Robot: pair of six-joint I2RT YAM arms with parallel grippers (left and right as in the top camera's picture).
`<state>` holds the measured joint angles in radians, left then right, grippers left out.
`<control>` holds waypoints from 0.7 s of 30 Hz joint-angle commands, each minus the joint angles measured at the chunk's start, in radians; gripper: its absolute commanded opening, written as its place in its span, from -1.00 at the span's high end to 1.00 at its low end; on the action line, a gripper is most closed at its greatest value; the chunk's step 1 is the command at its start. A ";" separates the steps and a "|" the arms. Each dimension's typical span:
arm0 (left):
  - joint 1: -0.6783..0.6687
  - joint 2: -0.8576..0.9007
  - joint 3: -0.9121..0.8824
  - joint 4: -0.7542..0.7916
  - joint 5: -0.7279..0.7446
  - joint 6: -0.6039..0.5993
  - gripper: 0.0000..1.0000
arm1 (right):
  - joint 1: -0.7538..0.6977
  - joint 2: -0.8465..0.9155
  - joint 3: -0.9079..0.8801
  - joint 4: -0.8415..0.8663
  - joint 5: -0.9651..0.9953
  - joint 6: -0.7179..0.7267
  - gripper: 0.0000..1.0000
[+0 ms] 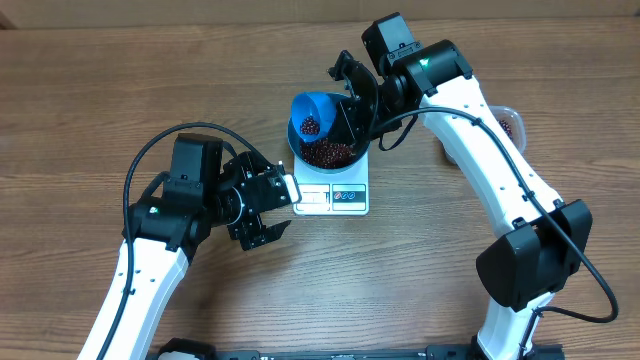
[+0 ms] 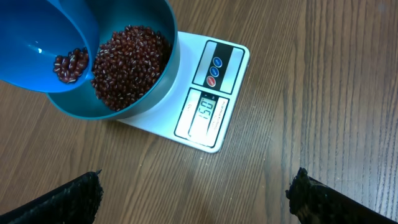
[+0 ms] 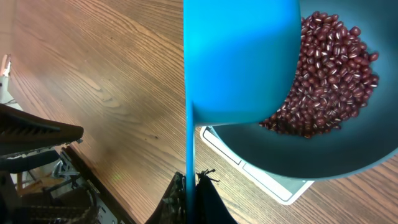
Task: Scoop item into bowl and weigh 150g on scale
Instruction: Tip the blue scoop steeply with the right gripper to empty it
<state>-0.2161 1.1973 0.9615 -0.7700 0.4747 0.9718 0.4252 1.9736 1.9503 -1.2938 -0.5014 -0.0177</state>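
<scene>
The blue bowl [image 1: 296,150] stands on the white scale [image 1: 335,198], holding a pile of dark red-brown beans [image 1: 328,153]. My right gripper [image 1: 350,100] is shut on the thin handle [image 3: 190,155] of a small blue scoop [image 1: 312,108]. The scoop is tilted over the bowl's left rim with a few beans [image 2: 71,64] inside. In the left wrist view the scale's display [image 2: 205,111] reads 150. My left gripper [image 1: 285,208] hovers open just left of the scale, its fingers [image 2: 87,190] wide apart over bare wood with nothing between them.
A clear tub [image 1: 508,122] with more beans sits behind the right arm at the far right. The left arm's dark links [image 3: 31,134] show at the left edge of the right wrist view. Wooden tabletop surrounds the scale.
</scene>
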 commanded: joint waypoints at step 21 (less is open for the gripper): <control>-0.007 0.006 -0.005 0.000 0.008 -0.010 -0.99 | -0.167 -0.044 0.077 0.012 -0.199 0.035 0.93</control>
<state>-0.2161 1.1973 0.9615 -0.7700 0.4747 0.9714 0.3073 1.9736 1.9694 -1.2930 -0.6060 0.0040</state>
